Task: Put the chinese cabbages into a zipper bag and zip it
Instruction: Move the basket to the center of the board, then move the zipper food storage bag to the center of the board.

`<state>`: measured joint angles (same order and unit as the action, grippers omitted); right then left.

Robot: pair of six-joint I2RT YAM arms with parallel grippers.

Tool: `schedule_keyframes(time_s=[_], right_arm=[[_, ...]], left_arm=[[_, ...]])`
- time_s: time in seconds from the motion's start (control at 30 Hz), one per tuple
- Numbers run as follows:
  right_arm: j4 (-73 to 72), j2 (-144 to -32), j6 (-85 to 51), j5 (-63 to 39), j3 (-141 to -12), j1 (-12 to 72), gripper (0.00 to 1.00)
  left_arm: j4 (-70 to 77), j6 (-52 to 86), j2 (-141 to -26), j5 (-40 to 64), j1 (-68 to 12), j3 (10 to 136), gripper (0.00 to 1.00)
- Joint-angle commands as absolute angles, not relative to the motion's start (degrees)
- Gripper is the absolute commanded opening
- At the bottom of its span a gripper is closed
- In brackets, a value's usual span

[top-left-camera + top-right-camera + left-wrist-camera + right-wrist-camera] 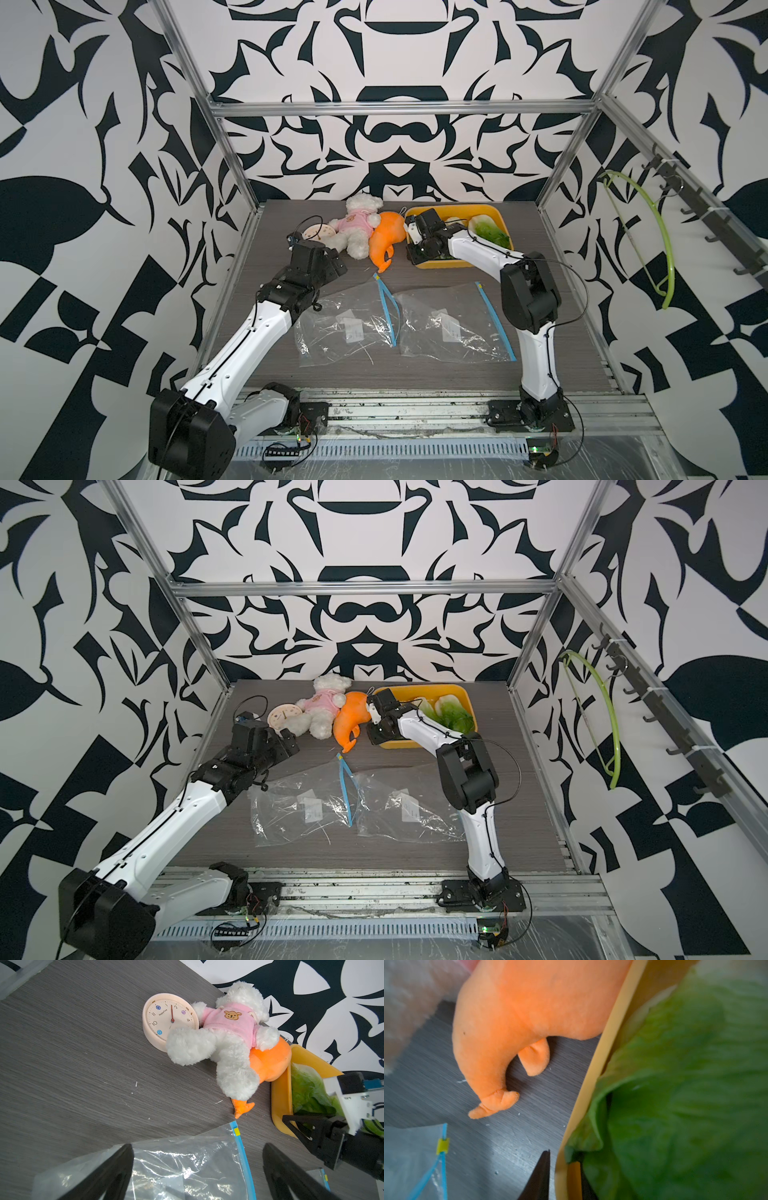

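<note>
chinese cabbages (457, 719), two visible, in tray (419, 687); two zipper bags (332, 328); left pincer (198, 1147) open, right pincer (564, 1157) unclear.

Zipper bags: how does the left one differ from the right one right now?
On the left bag the blue zip splits into a V, mouth open; on the right bag the zip runs as one straight strip, apparently shut. The open left gripper hangs at the left bag's far edge; no gripper is over the right bag. Both are clear, flat on the table, with white labels.
</note>
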<state>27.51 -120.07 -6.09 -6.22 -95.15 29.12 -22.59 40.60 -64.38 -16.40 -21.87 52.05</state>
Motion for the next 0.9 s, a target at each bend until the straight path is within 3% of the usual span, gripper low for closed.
schedule_keyframes(time_s=[0.0,0.2,0.4,0.87], right_arm=[[26.3,-114.8,-6.8,-6.5,-94.4,29.3,0.39],[26.1,-109.3,-8.5,-7.1,-90.7,29.3,0.56],[27.0,-100.9,-11.4,-6.8,-83.8,29.3,0.66],[36.7,-79.4,-26.4,-3.0,-68.1,32.7,0.72]], left_arm=[[-24.8,40.3,-65.0,-14.6,-21.7,54.6,0.99],[-28.0,41.3,-65.3,-12.8,-21.7,55.9,0.99],[-32.4,42.7,-64.4,-10.8,-22.3,56.4,0.99],[-40.1,47.1,-61.2,-13.1,-32.3,55.6,0.99]])
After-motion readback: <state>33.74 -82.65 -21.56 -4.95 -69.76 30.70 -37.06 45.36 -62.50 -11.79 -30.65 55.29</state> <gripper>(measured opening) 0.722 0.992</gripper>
